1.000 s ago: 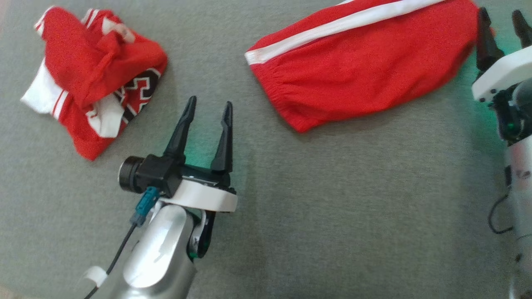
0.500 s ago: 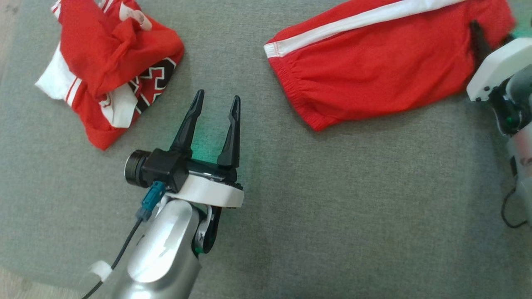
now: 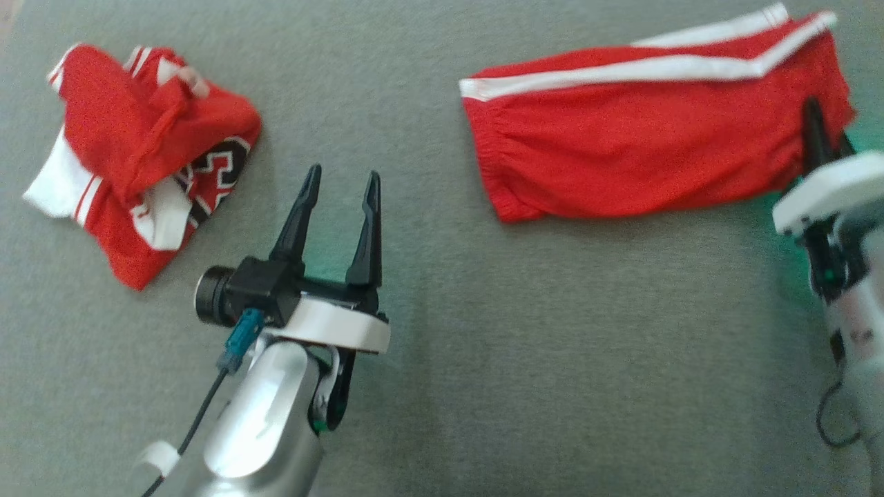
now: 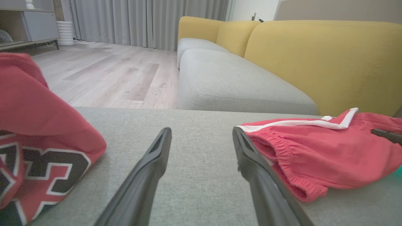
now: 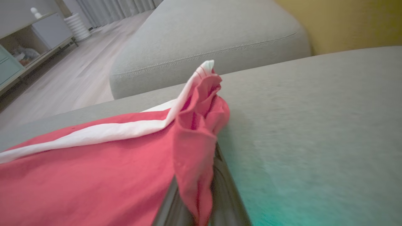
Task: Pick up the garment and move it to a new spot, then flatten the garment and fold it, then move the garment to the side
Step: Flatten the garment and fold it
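Head view: a grey fabric surface [image 3: 552,359] lies under everything. On its right part the red shorts [image 3: 642,159] with a white side stripe lie mostly flat. Their long axis runs left-right across the view, with the elastic waistband end toward the middle and the leg end out at the right edge. A crumpled red jersey [image 3: 145,152] sits well apart at the far left and is probably not the piece in play. The right hand [image 3: 822,128] is clenched on the shorts' leg end. In the right wrist view red cloth is bunched and pinched between its fingers, one corner standing up. The left hand [image 3: 343,174] is released, jaws spread with nothing in them, hovering between the two garments, waistband up and to its right. Judgement: the right arm has the shorts, so any lift or drag starts from that end, along the long axis.
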